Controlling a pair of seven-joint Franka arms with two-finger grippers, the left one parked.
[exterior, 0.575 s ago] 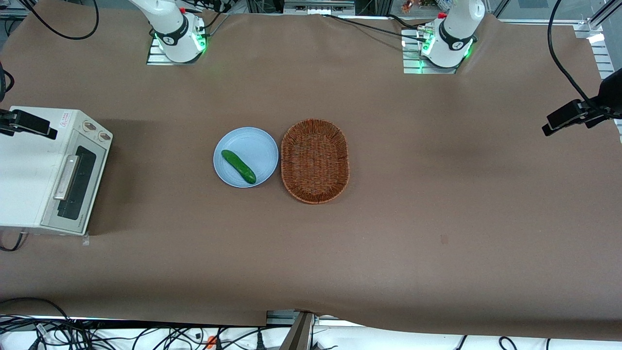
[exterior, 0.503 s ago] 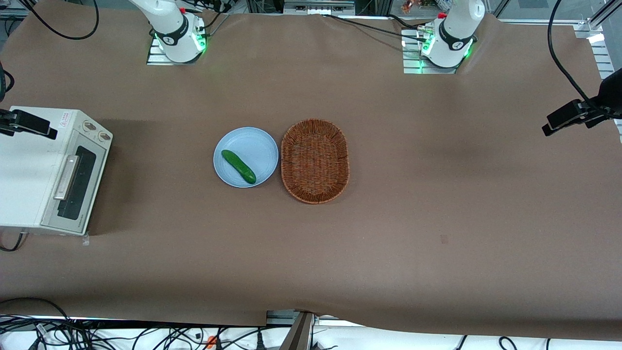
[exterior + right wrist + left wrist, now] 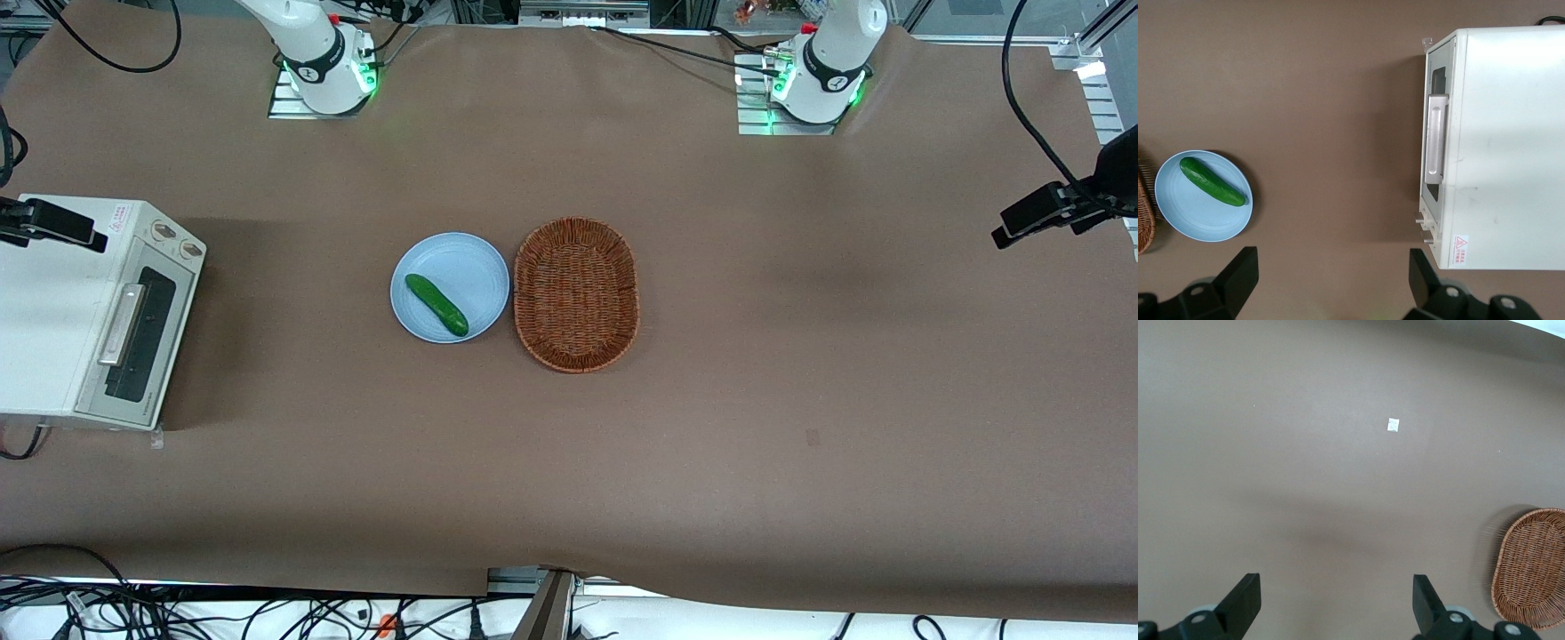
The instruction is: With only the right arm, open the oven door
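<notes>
The pincer (image 3: 1328,280) hangs wide open, holding nothing, high above the tabletop (image 3: 1311,80) beside the oven (image 3: 1505,147), whose shut door (image 3: 1433,143) and long handle (image 3: 1435,138) face it.

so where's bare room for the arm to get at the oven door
Bare brown table lies between the shut oven door and the blue plate. The open gripper hovers above that stretch. It is crowded only where plate, cucumber and wicker basket sit together.
</notes>
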